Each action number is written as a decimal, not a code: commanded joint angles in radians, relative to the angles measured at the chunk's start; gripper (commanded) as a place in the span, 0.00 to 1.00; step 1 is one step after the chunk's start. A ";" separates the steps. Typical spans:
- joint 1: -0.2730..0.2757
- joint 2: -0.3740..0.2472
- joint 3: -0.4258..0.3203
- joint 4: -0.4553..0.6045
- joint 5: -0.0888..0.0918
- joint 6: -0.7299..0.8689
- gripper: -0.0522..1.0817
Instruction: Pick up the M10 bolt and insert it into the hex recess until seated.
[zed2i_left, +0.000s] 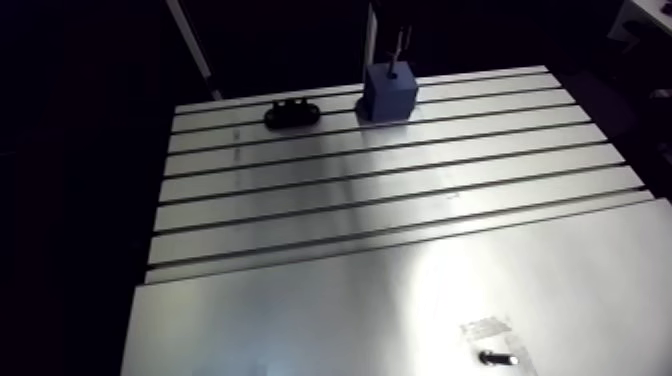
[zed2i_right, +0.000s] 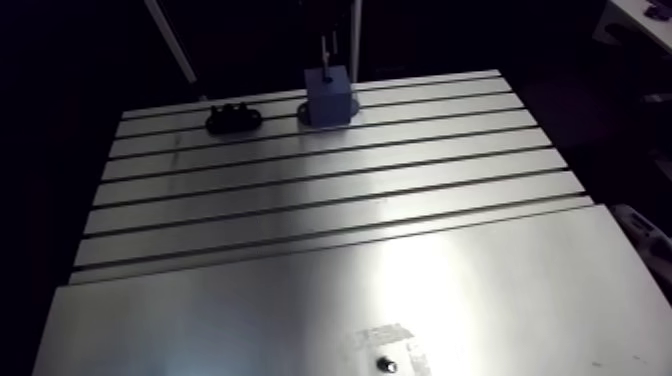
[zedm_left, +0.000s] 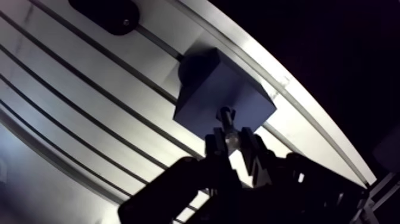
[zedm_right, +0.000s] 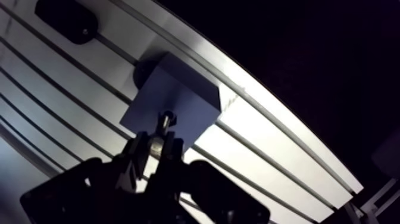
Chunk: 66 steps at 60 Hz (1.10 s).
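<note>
Clamped on the bolt, the hand hangs over the block, its two fingers set narrow with only the bolt's thickness between them. In the wrist view the bolt sticks out ahead of the fingertips, with a bright end pinched between the pads and a dark shank reaching toward the block's top face. Its far end lies over that face, near the middle; whether it touches the face or has gone into it cannot be told. The block is blue and squarish with a flat top, and it stands on the slotted part of the counter, close to the counter's far edge. In the arm view the hand shows only as thin uprights straight above the block, with a short dark stub meeting the middle of the top face. A black part, low and rounded with small knobs on top, lies on the same far strip of the counter, beside the block and apart from it. Nearer the camera the slots end and the counter runs on as a smooth plate. On that plate, well apart from the block and the hand, a loose bolt, small and dark, lies just beside a pale patch of tape.
</note>
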 joint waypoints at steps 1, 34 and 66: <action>-0.003 0.002 0.000 -0.002 0.001 0.000 0.92; -0.003 0.003 0.007 -0.006 0.000 -0.002 0.92; -0.004 0.009 0.007 -0.008 0.001 -0.002 0.92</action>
